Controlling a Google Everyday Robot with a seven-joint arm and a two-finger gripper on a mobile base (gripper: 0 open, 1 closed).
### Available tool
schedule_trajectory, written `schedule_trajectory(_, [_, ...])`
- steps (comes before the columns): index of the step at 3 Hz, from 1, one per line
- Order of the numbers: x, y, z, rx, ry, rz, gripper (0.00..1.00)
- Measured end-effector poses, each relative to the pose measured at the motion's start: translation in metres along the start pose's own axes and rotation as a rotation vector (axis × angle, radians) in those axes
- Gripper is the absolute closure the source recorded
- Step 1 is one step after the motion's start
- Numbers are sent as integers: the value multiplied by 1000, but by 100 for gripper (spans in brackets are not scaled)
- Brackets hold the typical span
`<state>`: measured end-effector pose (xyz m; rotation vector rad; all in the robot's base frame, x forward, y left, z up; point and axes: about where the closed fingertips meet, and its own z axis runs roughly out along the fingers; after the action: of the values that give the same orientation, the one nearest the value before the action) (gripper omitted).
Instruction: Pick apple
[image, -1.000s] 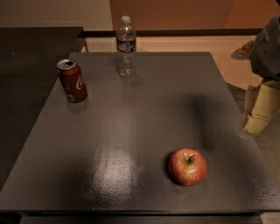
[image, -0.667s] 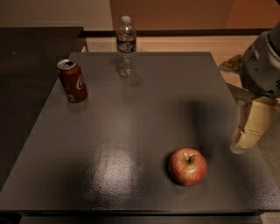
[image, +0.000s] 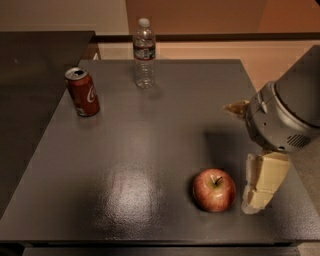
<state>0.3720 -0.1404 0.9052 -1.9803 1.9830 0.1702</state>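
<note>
1. Table (image: 165, 125): a dark, slightly glossy square top seen from above and in front. A pale sheen lies on it near its 6 o'clock edge.
2. Apple (image: 214, 190): red with yellowish streaks, resting on the table at about 5 o'clock from the table's centre. Its short brown stem points up and slightly toward 1 o'clock. Nothing grips it.
3. Gripper (image: 262, 182): a beige, blocky part hanging down from the wrist at 3 o'clock of the apple. It is just beside the fruit, and a narrow strip of table shows between them. Its lower end reaches close to the table top. Whether the gripper is open or closed cannot be told from this view.
4. Wrist housing (image: 282, 117): a large rounded grey body entering from the 3 o'clock edge, above the gripper. It casts a dark shadow on the table toward the apple's 12 o'clock side.
5. Coca-Cola can (image: 82, 92): red, upright, opened at the top, at about 10 o'clock on the table and well apart from the apple.
6. Water bottle (image: 144, 53): clear plastic with a white cap and a dark label, upright near the 12 o'clock edge, at 2 o'clock of the can.
7. Second dark surface (image: 35, 75): adjoins the table on its 9 o'clock side.
</note>
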Motion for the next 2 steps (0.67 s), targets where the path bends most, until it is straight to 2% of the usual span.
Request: schedule_trajectory(2, [-5,26,39,-49,-32,-38,0])
